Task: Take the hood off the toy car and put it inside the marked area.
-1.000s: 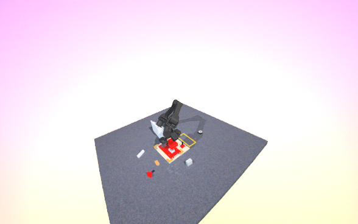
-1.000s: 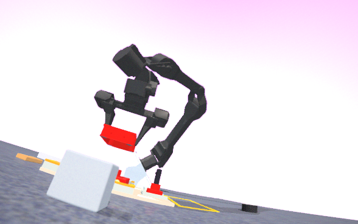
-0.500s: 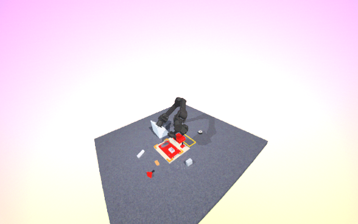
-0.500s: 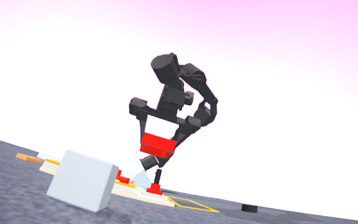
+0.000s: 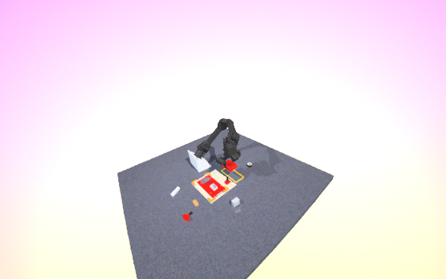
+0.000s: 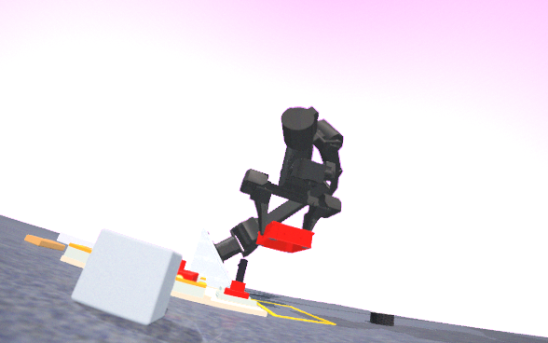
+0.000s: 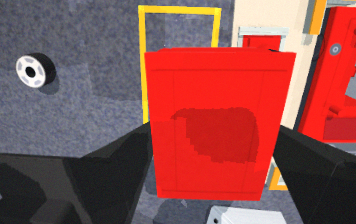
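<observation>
One grey table top (image 5: 265,212) carries everything, and the yellow-outlined marked area (image 5: 232,175) serves as the landmark on it. Just beside that outline, on its near-left side in the top view, lies the cream base board (image 5: 213,185) with orange corner pieces; on it sits the red toy car (image 5: 209,184), and a small red mount with a black peg (image 6: 240,275) stands at the board's corner nearest the outline. The dark arm (image 5: 224,140) rises from behind the outline, bends over at the elbow and points its wrist straight down. Its gripper (image 6: 291,223) stands wide, clamped on the two long sides of the red hood (image 6: 285,237), which hangs level in the air, well clear of the table. In the wrist view the hood (image 7: 217,122) covers most of the outline (image 7: 179,10) below it and overlaps the board's edge. A white wedge (image 5: 198,161) stands left of the outline, a white cube (image 6: 125,276) lies past the board, and a small black wheel (image 7: 34,71) lies near the outline's far side.
</observation>
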Action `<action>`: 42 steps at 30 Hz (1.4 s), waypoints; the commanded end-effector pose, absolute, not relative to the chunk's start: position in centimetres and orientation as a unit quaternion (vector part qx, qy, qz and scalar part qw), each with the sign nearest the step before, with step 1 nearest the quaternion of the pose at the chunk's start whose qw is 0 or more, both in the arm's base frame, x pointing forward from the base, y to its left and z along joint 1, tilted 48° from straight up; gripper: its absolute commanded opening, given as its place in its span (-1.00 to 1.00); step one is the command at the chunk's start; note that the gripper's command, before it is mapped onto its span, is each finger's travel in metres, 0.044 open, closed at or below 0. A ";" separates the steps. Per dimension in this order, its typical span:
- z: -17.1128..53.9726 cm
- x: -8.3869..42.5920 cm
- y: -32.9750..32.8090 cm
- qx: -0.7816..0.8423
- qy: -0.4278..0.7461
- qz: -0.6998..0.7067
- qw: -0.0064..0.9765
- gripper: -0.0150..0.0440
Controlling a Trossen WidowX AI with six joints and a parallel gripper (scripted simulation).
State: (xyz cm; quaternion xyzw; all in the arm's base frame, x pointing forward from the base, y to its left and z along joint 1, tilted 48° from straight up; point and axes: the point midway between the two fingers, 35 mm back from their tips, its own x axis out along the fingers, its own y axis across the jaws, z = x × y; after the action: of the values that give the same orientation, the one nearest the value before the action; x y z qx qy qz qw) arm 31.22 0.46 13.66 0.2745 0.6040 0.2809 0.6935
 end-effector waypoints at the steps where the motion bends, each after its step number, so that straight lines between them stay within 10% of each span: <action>1: 15.1 30.0 2.1 0.280 0.605 0.282 0.690 -0.49; 42: 13.3 30.2 4.8 0.279 0.605 0.282 0.691 -0.49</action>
State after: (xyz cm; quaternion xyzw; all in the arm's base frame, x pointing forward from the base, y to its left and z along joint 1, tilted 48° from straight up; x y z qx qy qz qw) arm 30.24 4.48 13.57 0.2752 0.6040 0.2825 0.6926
